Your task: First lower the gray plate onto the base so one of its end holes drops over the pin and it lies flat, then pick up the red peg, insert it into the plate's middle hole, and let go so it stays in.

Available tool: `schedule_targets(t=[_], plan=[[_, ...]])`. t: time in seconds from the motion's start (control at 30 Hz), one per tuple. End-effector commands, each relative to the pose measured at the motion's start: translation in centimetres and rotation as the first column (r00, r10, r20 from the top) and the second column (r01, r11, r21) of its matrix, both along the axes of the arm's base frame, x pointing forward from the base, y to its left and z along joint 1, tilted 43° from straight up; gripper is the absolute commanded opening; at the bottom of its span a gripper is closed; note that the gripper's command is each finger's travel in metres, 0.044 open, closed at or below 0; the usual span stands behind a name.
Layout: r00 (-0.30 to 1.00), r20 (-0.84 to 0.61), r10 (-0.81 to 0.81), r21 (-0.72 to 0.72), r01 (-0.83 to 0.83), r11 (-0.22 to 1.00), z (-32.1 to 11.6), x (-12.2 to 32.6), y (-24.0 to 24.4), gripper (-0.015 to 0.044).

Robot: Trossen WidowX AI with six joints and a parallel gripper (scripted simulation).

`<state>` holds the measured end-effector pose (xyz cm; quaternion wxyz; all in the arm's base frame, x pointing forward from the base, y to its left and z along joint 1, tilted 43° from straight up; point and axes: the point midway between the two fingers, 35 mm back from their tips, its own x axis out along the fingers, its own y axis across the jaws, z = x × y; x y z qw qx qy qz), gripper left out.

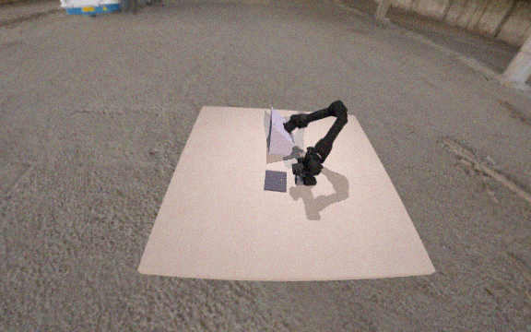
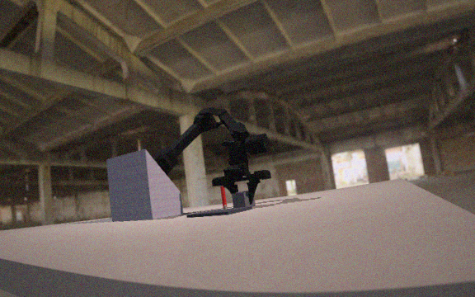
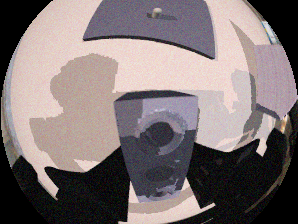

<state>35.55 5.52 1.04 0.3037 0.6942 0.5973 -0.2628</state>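
Note:
The gray plate (image 2: 241,200) (image 3: 172,106) is a thick bar with round holes facing up. It sits low beside the base, its short end pointing at the base in the wrist view. My gripper (image 1: 303,179) (image 2: 244,196) (image 3: 152,142) points down, shut on the plate, one finger against each long side. The flat dark base (image 1: 272,185) (image 2: 200,214) (image 3: 112,22) lies just ahead in the wrist view. Its small pale pin (image 1: 281,180) (image 3: 157,11) stands bare. The red peg (image 2: 223,196) stands upright in the exterior view; it is hidden in the other two views.
A large lilac wedge-shaped block (image 1: 280,138) (image 2: 130,187) (image 3: 275,72) stands near the arm's root, to the right in the wrist view. The arm (image 1: 332,136) (image 2: 188,138) arches beside it. Shadows of the arm fall on the pale table top (image 1: 229,231) (image 2: 287,247).

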Motion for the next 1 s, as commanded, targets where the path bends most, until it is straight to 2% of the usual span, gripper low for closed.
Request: schedule_targets(t=[0.0,0.97], plan=[[1.000,-0.003,-0.002,0.004,0.002,1.000,0.0,0.0,0.1,0.0005],[1.000,-0.005,-0.003,-0.008,0.002,1.000,5.7,-0.5,-5.0,0.0000]])
